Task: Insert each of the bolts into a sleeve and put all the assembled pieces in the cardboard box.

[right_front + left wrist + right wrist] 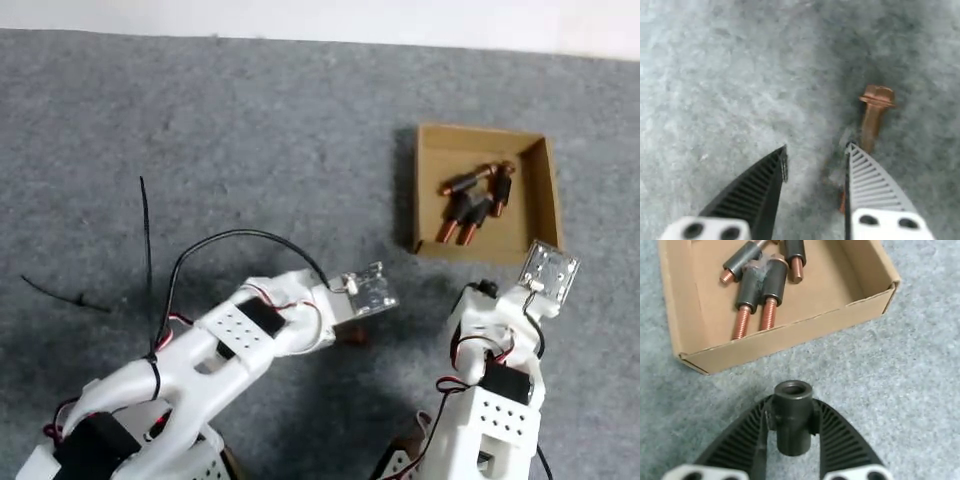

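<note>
Near left, the left gripper (817, 147) hung open, the bolt (872, 120) lying beside one finger; it should centre over the shank before closing. Near right, the right gripper (791, 407) clasped a sleeve (792, 427). Beyond, the cardboard box (790, 337) held four finished pieces (752, 285).

There are four bolt-and-sleeve pieces (757, 287) and one cardboard box (790, 335). One loose bolt (872, 120) and one bare sleeve (792, 422) make up the rest. Two black cable ties (146, 230) and two arms (250, 335) are also present.

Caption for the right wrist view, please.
Right gripper holding a black sleeve just short of the cardboard box, which holds four assembled pieces.
</note>
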